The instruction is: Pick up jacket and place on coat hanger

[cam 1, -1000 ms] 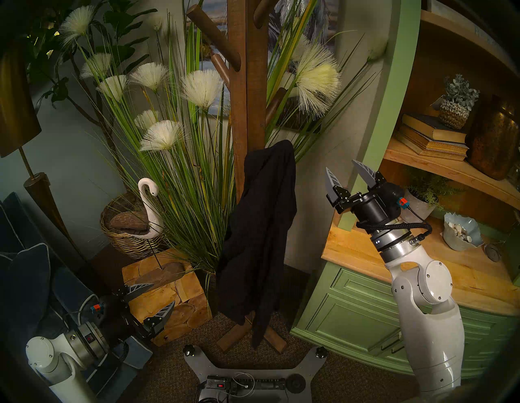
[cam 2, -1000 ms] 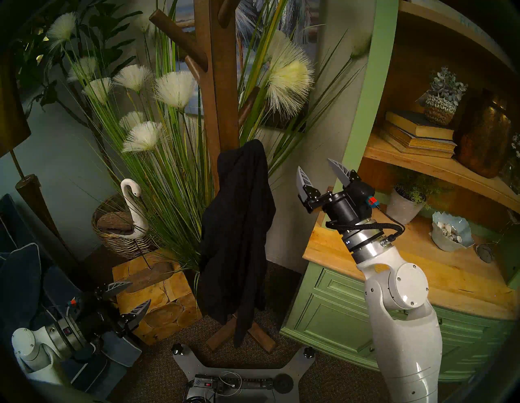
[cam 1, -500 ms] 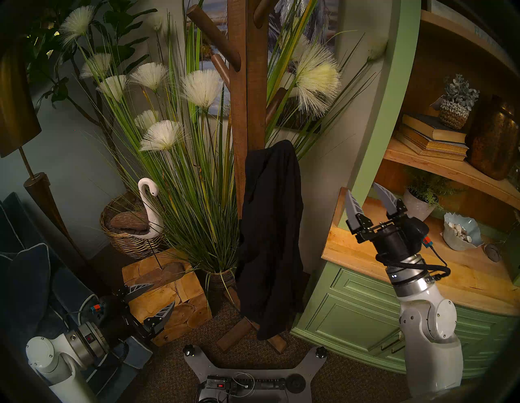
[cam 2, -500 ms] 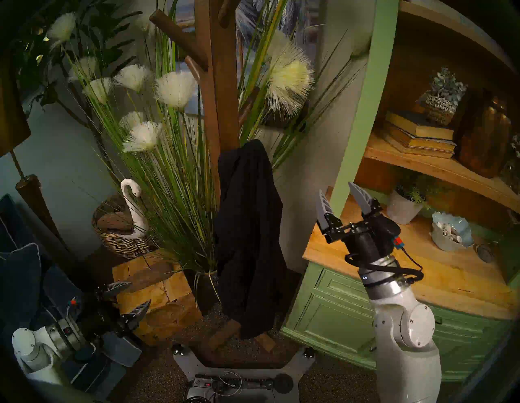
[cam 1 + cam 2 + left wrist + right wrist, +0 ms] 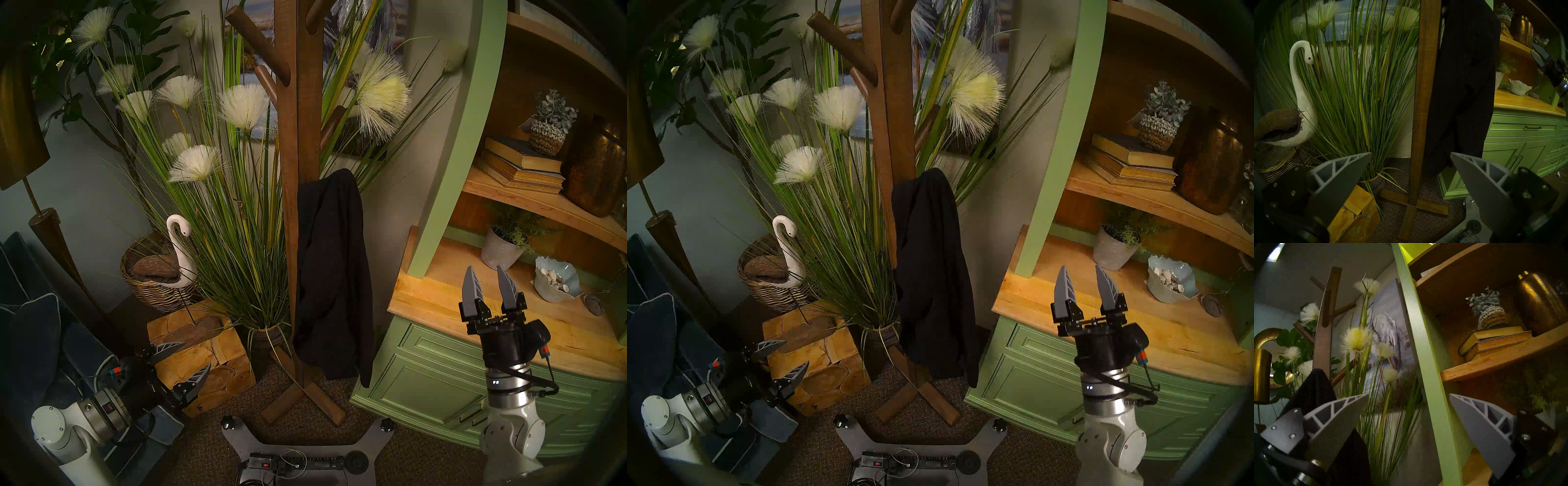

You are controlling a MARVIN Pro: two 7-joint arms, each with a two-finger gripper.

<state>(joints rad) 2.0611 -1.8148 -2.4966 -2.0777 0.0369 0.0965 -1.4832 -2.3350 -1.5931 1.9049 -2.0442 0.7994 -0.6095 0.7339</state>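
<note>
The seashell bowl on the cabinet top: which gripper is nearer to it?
Right. The right gripper hangs open just left of the seashell bowl, over the cabinet top. The left gripper is open far across, by the wooden block.

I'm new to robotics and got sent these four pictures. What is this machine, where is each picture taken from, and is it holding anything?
It is a robot with two arms, each ending in a two-fingered gripper. Two pictures come from cameras on its head and look down at the room almost identically. The other two come from a camera on each wrist, so you see that gripper's own grey fingers at the bottom.

The black jacket hangs on the wooden coat stand, over a low peg. Nothing is held: the left gripper, low beside a wooden block, and the right gripper, in front of the green cabinet, both have their jaws apart and empty. A swan figure and tall grasses stand behind.
</note>
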